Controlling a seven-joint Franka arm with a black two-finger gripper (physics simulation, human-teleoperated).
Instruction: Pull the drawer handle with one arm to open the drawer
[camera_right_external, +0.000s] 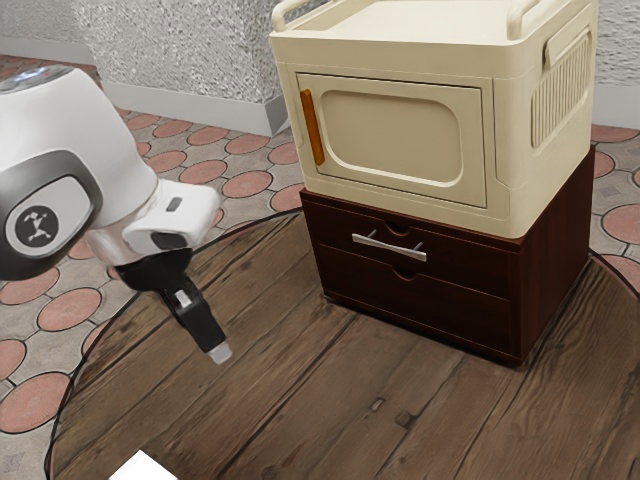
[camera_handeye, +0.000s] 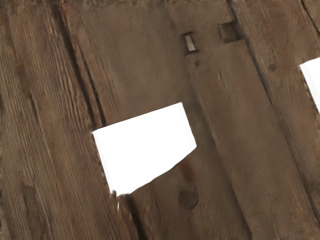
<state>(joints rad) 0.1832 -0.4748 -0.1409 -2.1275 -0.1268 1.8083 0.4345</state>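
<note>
Close to me, beyond a white block (camera_right_external: 143, 468) on the round wooden table (camera_right_external: 300, 400), the black gripper (camera_right_external: 219, 352) points downward, well apart from the chest; whether its fingers are spread or together, I cannot tell. Crossing too low, it could scrape the tabletop; arriving askew, it could slip off the drawer handle (camera_right_external: 389, 246), and a crooked pull might drag the whole chest. Weathered planks run to the dark reddish-brown drawer chest (camera_right_external: 420, 315). On its closed upper drawer (camera_right_external: 460, 262) sits that slim, silvery, straight bar, beneath a smooth cream cabinet (camera_right_external: 405, 130).
</note>
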